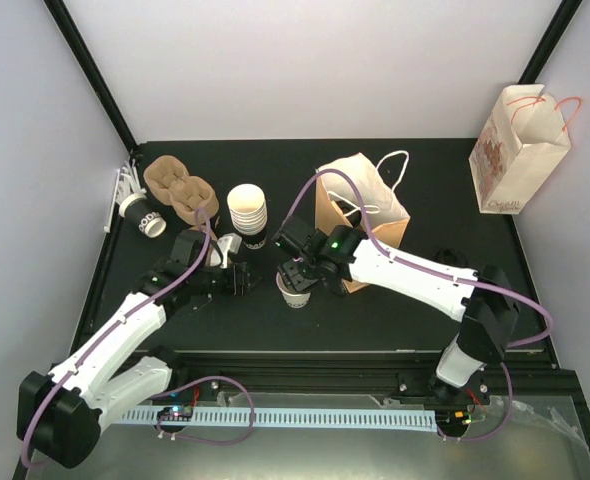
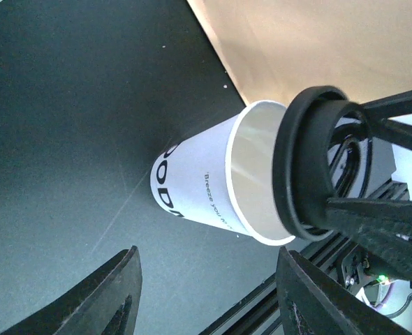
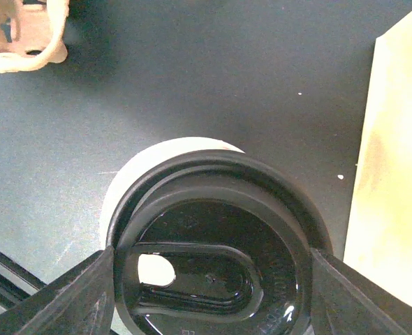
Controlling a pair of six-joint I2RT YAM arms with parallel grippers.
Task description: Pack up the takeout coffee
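A white paper cup (image 1: 295,291) stands upright on the black worktop (image 1: 425,320), just toward 6 o'clock from its centre in the top view, with a dark printed band near its base. A round black lid (image 3: 213,237) hangs over its open mouth. The lid sits off-centre, so the cup's white rim shows past it toward 10 o'clock in the right wrist view. Whether lid and rim touch I cannot tell.

The right tool (image 1: 297,272) pinches the lid, one finger on each side of its edge. The left tool (image 2: 206,300) is at 9 o'clock of the cup, near it but apart. Its fingers (image 2: 101,296) are spread and nothing is between them.

A brown paper bag (image 1: 360,215) with white handles stands open just beside the cup at 2 o'clock. A stack of cups (image 1: 247,212) stands at 11 o'clock. Farther out at 10 o'clock lie brown pulp carriers (image 1: 180,188), with a cup on its side (image 1: 143,216) just beside them. Well apart at 2 o'clock, a white printed bag (image 1: 520,150) leans on the right wall.
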